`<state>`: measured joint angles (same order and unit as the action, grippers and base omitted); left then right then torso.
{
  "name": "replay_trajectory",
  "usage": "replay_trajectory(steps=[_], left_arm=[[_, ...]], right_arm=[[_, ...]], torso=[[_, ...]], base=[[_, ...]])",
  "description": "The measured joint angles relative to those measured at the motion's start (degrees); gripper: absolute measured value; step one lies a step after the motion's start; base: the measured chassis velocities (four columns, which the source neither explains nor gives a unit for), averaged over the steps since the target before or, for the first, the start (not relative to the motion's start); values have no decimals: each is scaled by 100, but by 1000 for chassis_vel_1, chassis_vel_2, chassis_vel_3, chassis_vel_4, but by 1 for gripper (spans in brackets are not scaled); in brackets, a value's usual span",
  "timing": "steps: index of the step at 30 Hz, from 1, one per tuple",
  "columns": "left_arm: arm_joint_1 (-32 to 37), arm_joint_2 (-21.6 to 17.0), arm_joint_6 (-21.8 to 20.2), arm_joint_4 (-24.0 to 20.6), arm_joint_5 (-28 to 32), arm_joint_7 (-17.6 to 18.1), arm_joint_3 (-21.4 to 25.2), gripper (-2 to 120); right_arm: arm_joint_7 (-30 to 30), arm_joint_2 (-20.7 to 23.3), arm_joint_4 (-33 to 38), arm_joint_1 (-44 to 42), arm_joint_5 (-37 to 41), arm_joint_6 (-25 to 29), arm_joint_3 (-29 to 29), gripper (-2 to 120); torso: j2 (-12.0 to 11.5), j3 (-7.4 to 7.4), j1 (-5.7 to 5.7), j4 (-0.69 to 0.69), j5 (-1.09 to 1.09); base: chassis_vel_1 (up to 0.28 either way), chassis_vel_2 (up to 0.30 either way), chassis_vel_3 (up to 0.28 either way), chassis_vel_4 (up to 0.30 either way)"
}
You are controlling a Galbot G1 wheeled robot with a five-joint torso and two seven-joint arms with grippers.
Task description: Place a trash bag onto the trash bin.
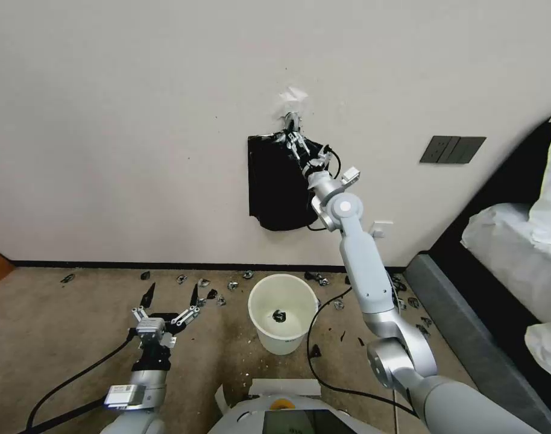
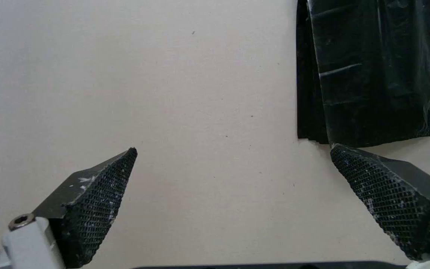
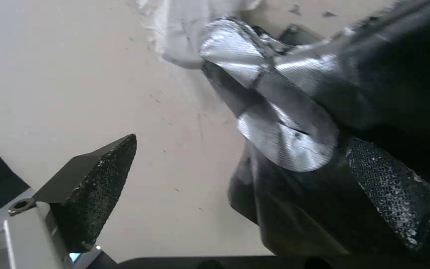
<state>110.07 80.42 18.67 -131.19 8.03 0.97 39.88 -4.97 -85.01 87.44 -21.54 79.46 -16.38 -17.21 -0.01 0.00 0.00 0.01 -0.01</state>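
From the head view, my right gripper (image 1: 292,140) and forearm cover the upper right part of the black bag pack (image 1: 275,187) on the wall, so I can't see how the clip holds it. In the right wrist view one finger (image 3: 389,194) lies against dark plastic and I can't tell if it is touching. In the left wrist view the pack (image 2: 374,71) is cut off at the top and right edges. The dark lump inside the trash bin (image 1: 283,313) is too small to tell.
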Motion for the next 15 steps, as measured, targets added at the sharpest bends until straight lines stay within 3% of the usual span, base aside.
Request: replay_trajectory(steps=[8, 15], left_arm=[[50, -20, 7, -7, 0, 0, 60, 100], [85, -16, 10, -40, -4, 2, 41, 100]], right_arm=[[158, -156, -142, 205, -80, 4, -51, 96], [377, -402, -264, 234, -294, 9, -164, 71]], torso=[[0, 0, 0, 0, 1], [0, 0, 0, -2, -1]], base=[[0, 0, 0, 0], [0, 0, 0, 0]])
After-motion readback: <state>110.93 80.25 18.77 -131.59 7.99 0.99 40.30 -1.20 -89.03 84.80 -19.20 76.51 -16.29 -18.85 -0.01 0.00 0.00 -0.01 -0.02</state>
